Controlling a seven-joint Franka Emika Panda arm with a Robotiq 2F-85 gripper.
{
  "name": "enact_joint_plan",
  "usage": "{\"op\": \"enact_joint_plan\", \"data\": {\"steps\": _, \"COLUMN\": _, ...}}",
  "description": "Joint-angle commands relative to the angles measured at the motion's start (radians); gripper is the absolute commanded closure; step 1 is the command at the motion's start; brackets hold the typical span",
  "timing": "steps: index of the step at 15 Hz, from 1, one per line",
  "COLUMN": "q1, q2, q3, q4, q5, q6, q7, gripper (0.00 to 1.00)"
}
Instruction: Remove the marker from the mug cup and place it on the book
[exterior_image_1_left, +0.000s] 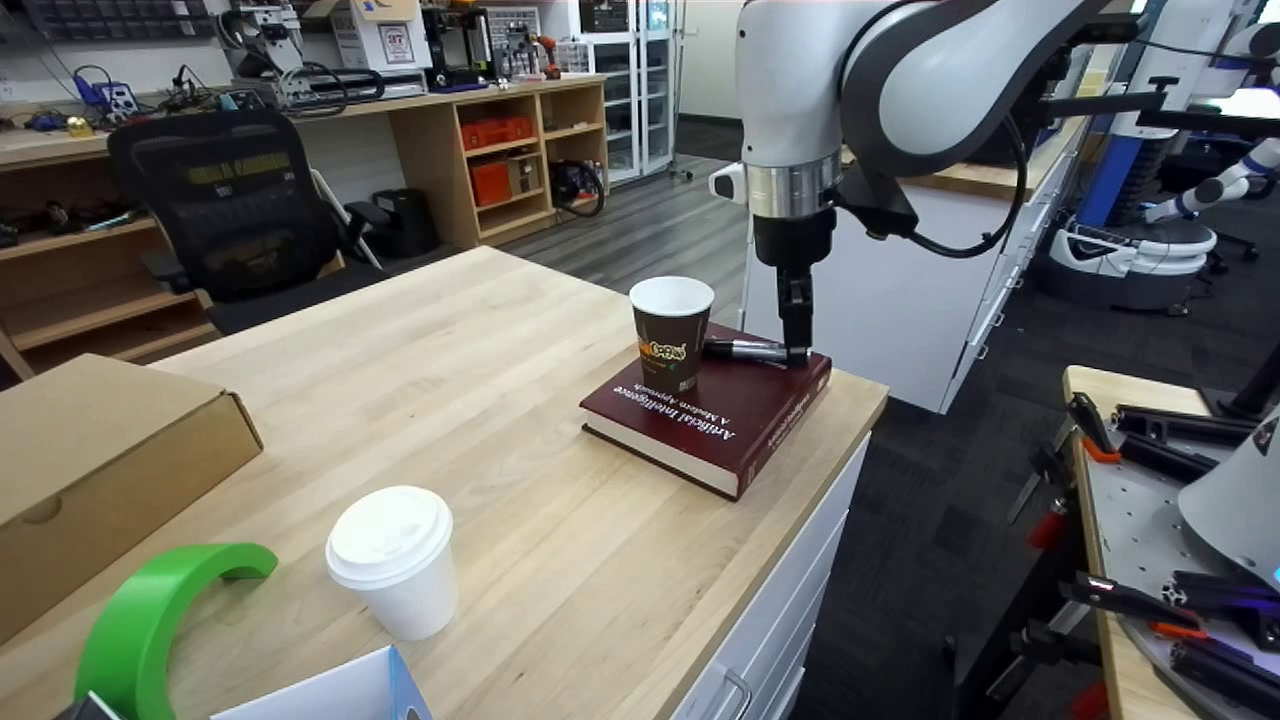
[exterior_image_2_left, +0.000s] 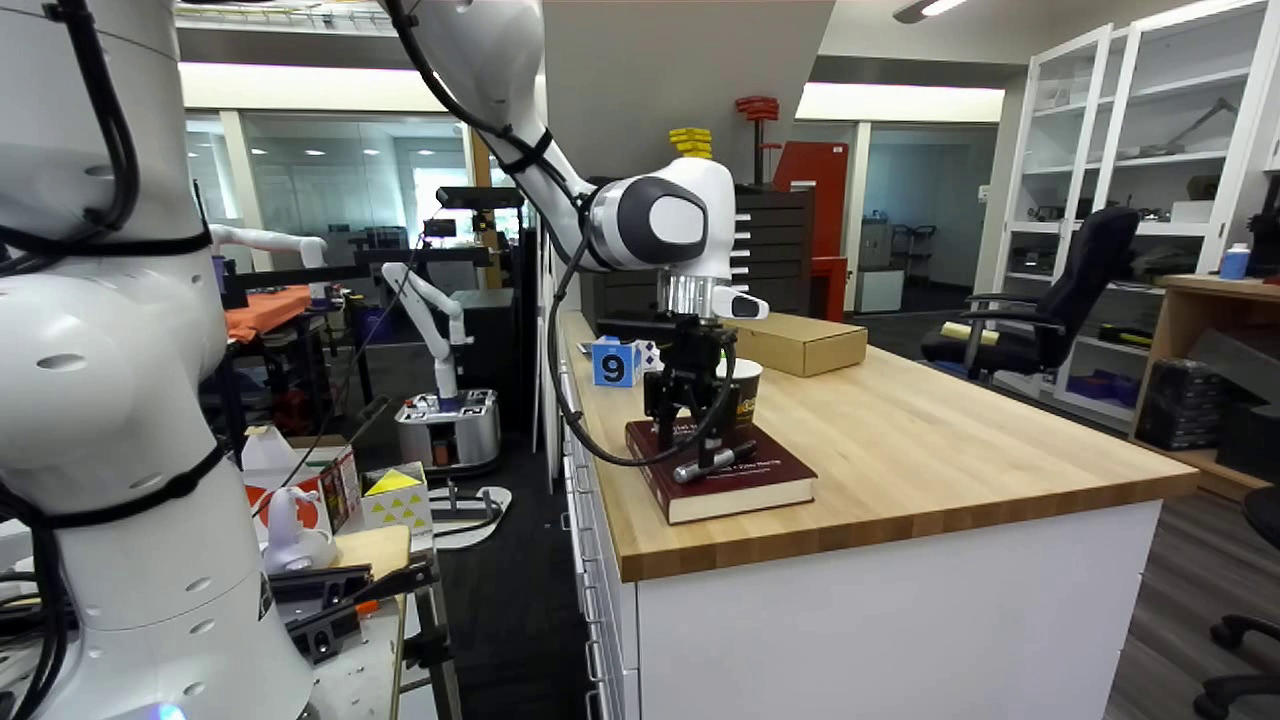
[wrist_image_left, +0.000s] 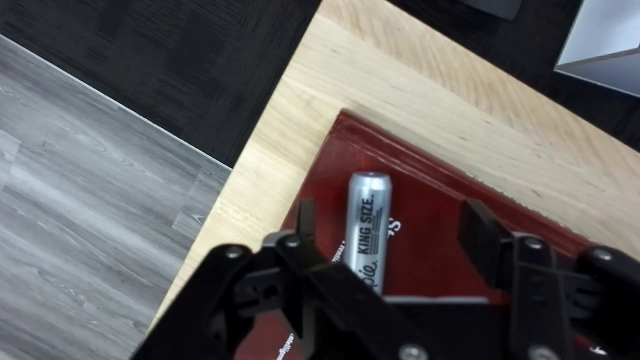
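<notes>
The silver-grey marker with a dark end lies flat on the maroon book. It also shows in an exterior view and in the wrist view. The dark brown mug cup with a white rim stands upright on the book beside the marker; it also shows in an exterior view and is partly visible in the wrist view. My gripper points down just above the book. Its fingers are spread on either side of the marker, with gaps, holding nothing. A finger hides part of the marker.
The book lies near the corner of the wooden table. A white lidded cup, a green arch, a cardboard box and a blue number block stand on the same table. A cable hangs by the gripper.
</notes>
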Motion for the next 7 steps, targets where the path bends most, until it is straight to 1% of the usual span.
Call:
{"op": "enact_joint_plan", "data": {"steps": 1, "q1": 0.003, "q2": 0.000, "q3": -0.003, "q4": 0.002, "q5": 0.005, "q6": -0.003, "q7": 0.001, "gripper": 0.19}}
{"op": "enact_joint_plan", "data": {"steps": 3, "q1": 0.003, "q2": 0.000, "q3": -0.002, "q4": 0.003, "q5": 0.012, "q6": -0.003, "q7": 0.001, "gripper": 0.06}}
{"op": "enact_joint_plan", "data": {"steps": 4, "q1": 0.003, "q2": 0.000, "q3": -0.002, "q4": 0.004, "q5": 0.013, "q6": -0.003, "q7": 0.001, "gripper": 0.01}}
{"op": "enact_joint_plan", "data": {"steps": 7, "q1": 0.003, "q2": 0.000, "q3": -0.002, "q4": 0.004, "q5": 0.014, "q6": -0.003, "q7": 0.001, "gripper": 0.01}}
